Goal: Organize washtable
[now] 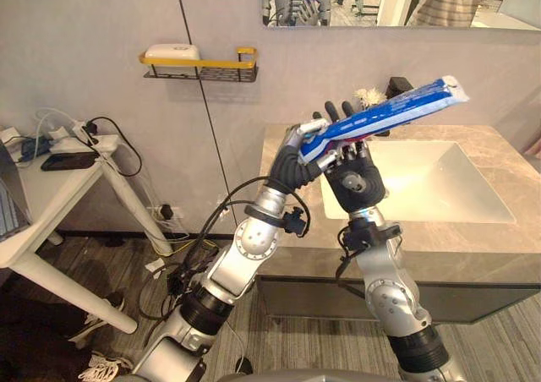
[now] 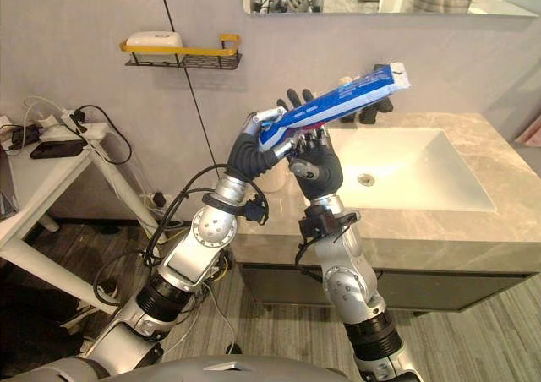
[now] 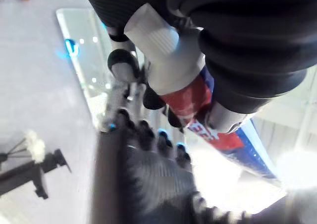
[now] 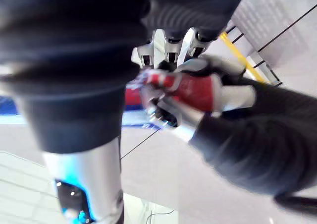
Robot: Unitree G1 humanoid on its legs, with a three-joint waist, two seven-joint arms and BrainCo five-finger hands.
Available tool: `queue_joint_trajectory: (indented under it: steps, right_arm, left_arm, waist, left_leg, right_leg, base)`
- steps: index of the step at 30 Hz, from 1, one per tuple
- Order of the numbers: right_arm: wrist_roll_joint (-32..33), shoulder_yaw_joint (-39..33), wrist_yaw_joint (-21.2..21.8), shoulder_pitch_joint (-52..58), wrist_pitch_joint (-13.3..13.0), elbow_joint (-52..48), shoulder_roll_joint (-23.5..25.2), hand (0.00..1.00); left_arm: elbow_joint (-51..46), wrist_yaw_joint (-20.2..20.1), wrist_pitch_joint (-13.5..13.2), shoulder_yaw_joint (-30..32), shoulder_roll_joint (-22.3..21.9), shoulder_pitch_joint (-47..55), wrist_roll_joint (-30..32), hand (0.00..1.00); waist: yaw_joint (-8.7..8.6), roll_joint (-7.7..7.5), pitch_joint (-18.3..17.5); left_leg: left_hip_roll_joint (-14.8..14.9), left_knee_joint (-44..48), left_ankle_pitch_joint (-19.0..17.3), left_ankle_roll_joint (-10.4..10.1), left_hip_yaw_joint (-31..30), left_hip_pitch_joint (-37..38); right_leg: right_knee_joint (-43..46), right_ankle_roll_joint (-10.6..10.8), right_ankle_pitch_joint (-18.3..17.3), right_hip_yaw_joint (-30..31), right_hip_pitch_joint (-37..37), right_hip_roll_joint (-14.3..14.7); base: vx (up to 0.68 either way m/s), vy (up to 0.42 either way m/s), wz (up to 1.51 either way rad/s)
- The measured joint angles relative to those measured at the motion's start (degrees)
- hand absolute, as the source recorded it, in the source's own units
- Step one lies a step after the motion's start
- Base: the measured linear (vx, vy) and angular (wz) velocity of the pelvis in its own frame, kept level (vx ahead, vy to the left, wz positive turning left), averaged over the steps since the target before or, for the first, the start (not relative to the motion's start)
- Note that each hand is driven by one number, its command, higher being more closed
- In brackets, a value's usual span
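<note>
A long blue and white toothpaste tube (image 1: 397,107) with a red end is held up in the air over the near-left part of the washtable (image 1: 287,230). My left hand (image 1: 292,169) is curled round its red lower end (image 4: 185,87), near the cap. My right hand (image 1: 355,179) stands upright just behind the tube, palm towards me. Its fingers (image 1: 331,110) point straight up past the tube and stay uncurled. The tube slants up to the right above the sink basin (image 1: 423,179).
A black faucet (image 1: 397,86) stands at the back of the marble counter. A yellow-railed wire shelf (image 1: 203,65) on the wall holds a white box (image 1: 172,52). A white side table (image 1: 51,188) with cables and a phone (image 1: 68,160) stands left. A mirror (image 1: 406,2) reflects a person.
</note>
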Motion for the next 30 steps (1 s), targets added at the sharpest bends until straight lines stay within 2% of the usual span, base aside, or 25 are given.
queue_joint_trajectory:
  steps: [6, 15, 24, 26, 30]
  right_arm:
    - [0.0, -0.4, -0.7, 0.0, -0.9, -0.6, 0.0, 0.00]
    - [-0.3, 0.0, -0.9, 0.0, -0.8, -0.5, 0.0, 0.00]
    - [-1.0, 0.3, -1.9, 0.0, -0.8, -0.6, 0.0, 0.00]
    - [-1.3, -1.2, -2.8, 0.0, -1.2, -2.6, 0.5, 0.00]
    - [-2.1, -4.5, -3.1, 0.0, -4.8, -7.0, 1.2, 0.00]
  left_arm:
    - [0.3, -0.1, -0.7, 0.1, 0.0, 2.6, 0.8, 1.00]
    - [0.3, 0.0, -1.3, 0.3, -0.4, 3.8, 0.8, 1.00]
    - [-0.1, -0.1, -2.9, 0.1, -0.4, 6.1, 0.8, 1.00]
    - [0.1, -0.4, -3.1, -0.1, 0.0, 7.7, 0.8, 1.00]
    - [1.5, -2.3, -2.2, -0.4, 1.1, 13.0, 0.8, 1.00]
  waist:
    - [0.00, 0.09, 0.0]
    - [0.27, 0.11, 0.0]
    - [0.49, 0.36, 0.0]
    - [0.62, 0.62, 0.1]
    - [0.52, 1.07, 0.0]
  left_leg:
    - [0.0, 0.0, -0.1, 0.0, 0.2, 0.0]
    - [0.0, 0.0, -0.2, -0.2, 0.2, -0.2]
    - [0.0, 0.0, -0.4, -0.3, 0.1, -0.7]
    - [0.0, 0.0, -0.4, -0.3, 0.1, -0.8]
    - [0.0, 0.0, -0.3, -0.1, 0.2, -0.8]
  right_leg:
    - [-0.1, 0.0, 0.0, 0.2, -0.1, 0.0]
    - [-0.1, 0.0, 0.0, 0.2, -0.2, 0.0]
    - [-0.1, 0.1, 0.0, 0.2, -0.6, 0.0]
    - [-0.1, 0.1, 0.0, 0.2, -0.7, 0.0]
    - [-0.1, 0.0, 0.0, 0.2, -0.7, 0.0]
  base:
    - [0.00, 0.000, 0.00]
    - [0.00, 0.000, 0.00]
    - [0.00, 0.000, 0.00]
    - [0.00, 0.000, 0.00]
    - [0.00, 0.000, 0.00]
